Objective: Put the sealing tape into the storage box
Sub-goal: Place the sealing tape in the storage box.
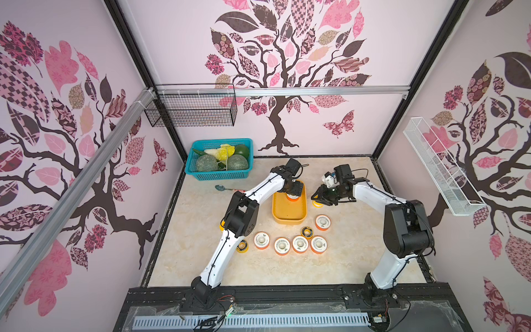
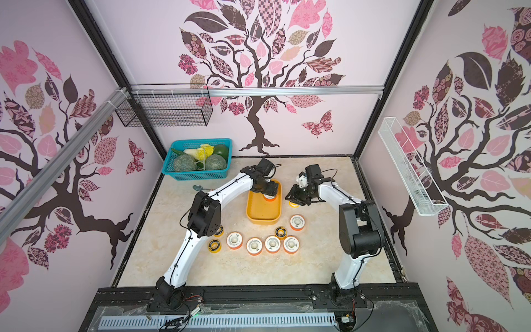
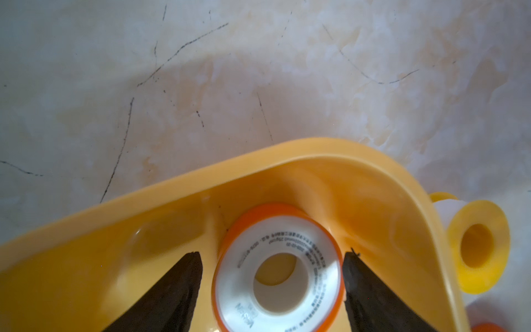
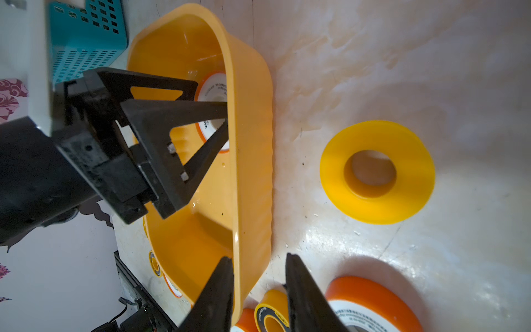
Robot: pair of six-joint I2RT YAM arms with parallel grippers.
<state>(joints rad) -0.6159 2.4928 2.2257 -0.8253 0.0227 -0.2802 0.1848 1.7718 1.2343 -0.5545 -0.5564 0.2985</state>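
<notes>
My left gripper (image 3: 272, 254), wide, straddles one orange spool (image 3: 287, 238) in the box (image 3: 316, 178); my right gripper (image 4: 258, 258) is narrow, empty. On the tabletop (image 1: 201, 258): five orange spools (image 1: 261, 240), three black-faced spools (image 1: 307, 232), one yellow spool (image 4: 333, 172).

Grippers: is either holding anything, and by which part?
Neither. The left gripper straddles, open, the orange-rimmed spool lying in the yellow box; the right gripper is open and empty.
</notes>
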